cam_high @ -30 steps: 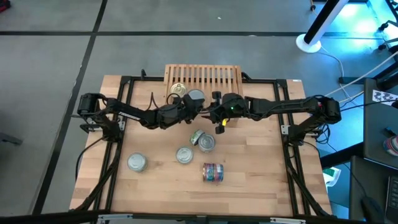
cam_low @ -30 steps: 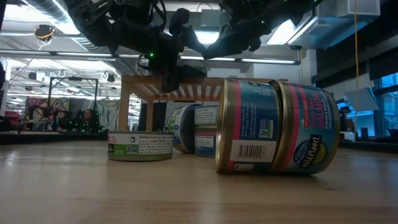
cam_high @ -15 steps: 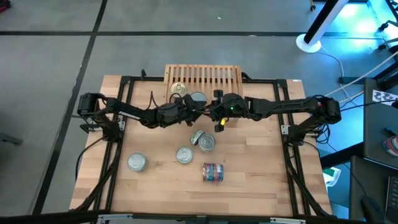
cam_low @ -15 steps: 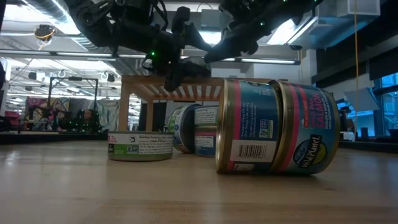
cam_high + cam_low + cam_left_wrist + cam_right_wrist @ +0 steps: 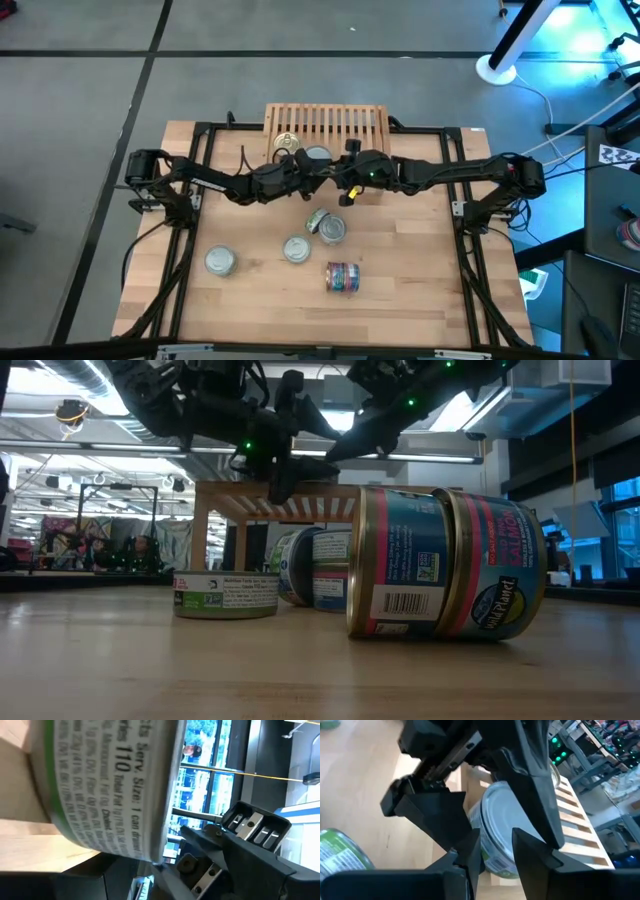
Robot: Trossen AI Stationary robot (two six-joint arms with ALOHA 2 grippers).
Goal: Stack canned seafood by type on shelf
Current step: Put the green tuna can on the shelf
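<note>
My left gripper (image 5: 305,168) is shut on a tin (image 5: 316,156) with a silver lid and a green-banded side, at the front edge of the light-wood slatted shelf (image 5: 340,122). A gold-lidded tin (image 5: 286,143) stands on the shelf beside it. My right gripper (image 5: 345,192) hovers open and empty just right of the left one, fingers toward the held tin (image 5: 501,822). On the table lie two silver-lidded tins (image 5: 219,261) (image 5: 296,249), one tin tipped on its side against an upright stack and a multicoloured stack on its side (image 5: 343,277). My left gripper pinches the tin's flat ends between its two fingers (image 5: 535,795), one over the lid and one under the bottom. The fingers come nearly level from the table's left. The tin is upright, lid up, its bottom at the shelf's front edge; I cannot tell whether it rests there.
In the low view the multicoloured stack (image 5: 445,563), the tipped tin, the upright stack and a flat tin (image 5: 226,595) stand between the near edge and the shelf (image 5: 215,510). Black frame rails (image 5: 190,200) run along both table sides.
My left gripper has hardly moved with the tin. My right gripper has shifted slightly toward the left gripper and the shelf. The tins on the table have stayed in place.
</note>
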